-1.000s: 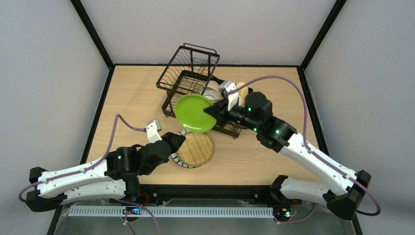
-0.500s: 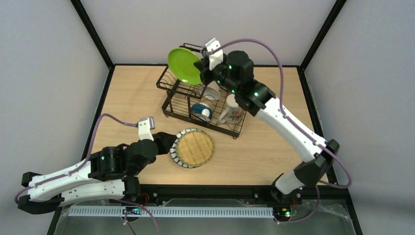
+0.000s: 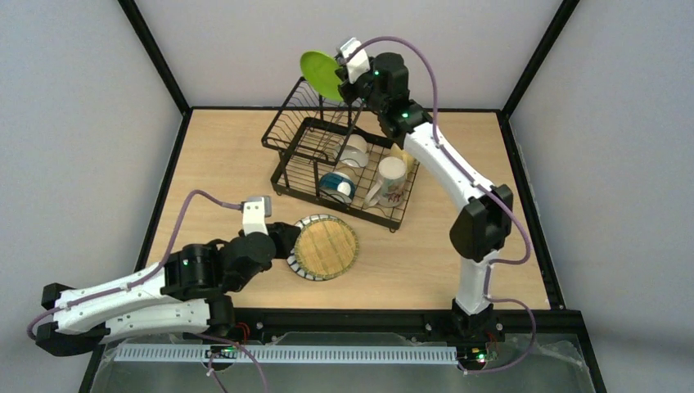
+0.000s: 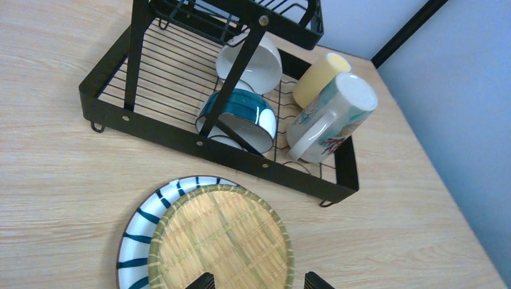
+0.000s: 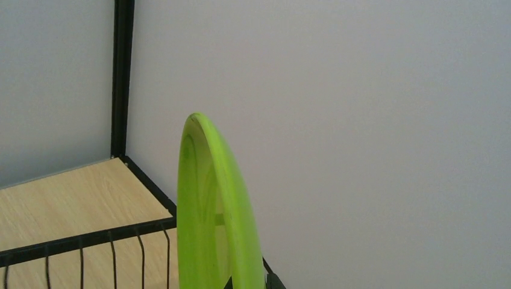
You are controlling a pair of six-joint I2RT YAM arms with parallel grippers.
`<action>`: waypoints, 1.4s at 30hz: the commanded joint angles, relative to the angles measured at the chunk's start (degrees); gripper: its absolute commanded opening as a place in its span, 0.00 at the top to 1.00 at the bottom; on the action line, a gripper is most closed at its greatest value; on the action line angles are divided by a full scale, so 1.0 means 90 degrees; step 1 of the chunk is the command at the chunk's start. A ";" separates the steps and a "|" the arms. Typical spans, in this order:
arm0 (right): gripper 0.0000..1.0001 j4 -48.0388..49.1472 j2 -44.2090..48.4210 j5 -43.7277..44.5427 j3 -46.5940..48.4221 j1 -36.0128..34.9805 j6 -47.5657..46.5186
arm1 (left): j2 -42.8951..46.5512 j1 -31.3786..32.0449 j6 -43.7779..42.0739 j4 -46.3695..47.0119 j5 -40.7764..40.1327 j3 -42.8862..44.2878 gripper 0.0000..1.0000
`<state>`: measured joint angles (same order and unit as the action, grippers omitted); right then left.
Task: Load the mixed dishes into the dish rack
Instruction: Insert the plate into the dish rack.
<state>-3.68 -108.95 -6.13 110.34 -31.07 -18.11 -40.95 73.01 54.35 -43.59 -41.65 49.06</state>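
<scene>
My right gripper (image 3: 341, 79) clamps the round green plate (image 3: 319, 72) above the far-edge black wire rack (image 3: 307, 155); left gripper (image 4: 259, 282) gapes open.

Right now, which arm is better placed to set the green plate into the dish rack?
Right. The right fingers are shut on the green plate, held on edge above the dish rack's raised basket. The left fingers, open, hover over the woven mat on the striped plate.

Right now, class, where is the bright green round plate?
In the overhead view the bright green round plate is held on edge in the right gripper, up at the back, above the raised basket of the black wire dish rack.
</scene>
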 commanded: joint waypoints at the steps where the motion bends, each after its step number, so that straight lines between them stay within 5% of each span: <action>1: 1.00 0.0708 -0.0502 -0.0543 0.0581 0.0044 -0.0612 | -0.0069 -0.0099 -0.0442 0.0359 -0.0232 -0.0239 0.15; 13: 1.00 0.1005 -0.1075 -0.1118 0.0919 0.0163 -0.1384 | 0.0534 -0.0699 -0.0696 0.1049 0.0014 -0.0965 0.14; 42: 1.00 0.0878 -0.1341 -0.3108 0.0540 0.0877 -0.1044 | 0.0476 -0.0781 -0.0836 0.1998 -0.0128 -0.1523 0.13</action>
<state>2.28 -118.78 -30.09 115.31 -24.18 -28.49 -36.53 66.70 47.68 -27.31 -41.15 36.23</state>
